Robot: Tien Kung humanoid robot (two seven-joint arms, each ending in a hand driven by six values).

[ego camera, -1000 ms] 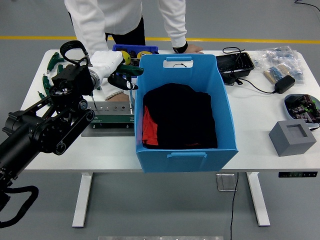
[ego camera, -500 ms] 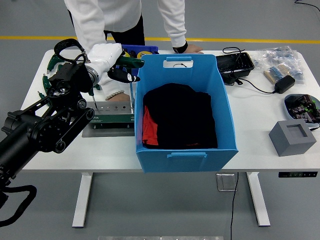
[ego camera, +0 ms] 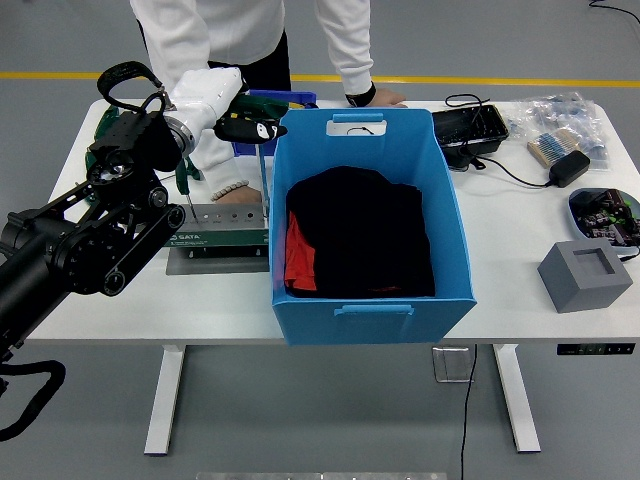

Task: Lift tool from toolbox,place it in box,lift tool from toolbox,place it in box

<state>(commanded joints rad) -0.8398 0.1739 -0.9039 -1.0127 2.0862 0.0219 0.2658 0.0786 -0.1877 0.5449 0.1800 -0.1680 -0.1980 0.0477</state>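
My left hand (ego camera: 212,98), in a white glove, is shut on a dark green tool. It holds the tool in the air above the table, just left of the far left corner of the blue box (ego camera: 455,225). The box holds black and red cloth (ego camera: 355,235). The grey-green toolbox (ego camera: 215,238) lies on the table below my hand, against the box's left wall. Green tools (ego camera: 100,130) lie at the far left. My right arm is out of view.
A person stands at the far side with one hand (ego camera: 375,97) resting on the table behind the box. A small blue bin (ego camera: 275,99) is behind my hand. A black tray (ego camera: 470,125), a power adapter (ego camera: 570,168), a circuit board (ego camera: 605,212) and a grey block (ego camera: 585,275) are on the right.
My left hand has risen with the tool, staying near the box's far left corner.
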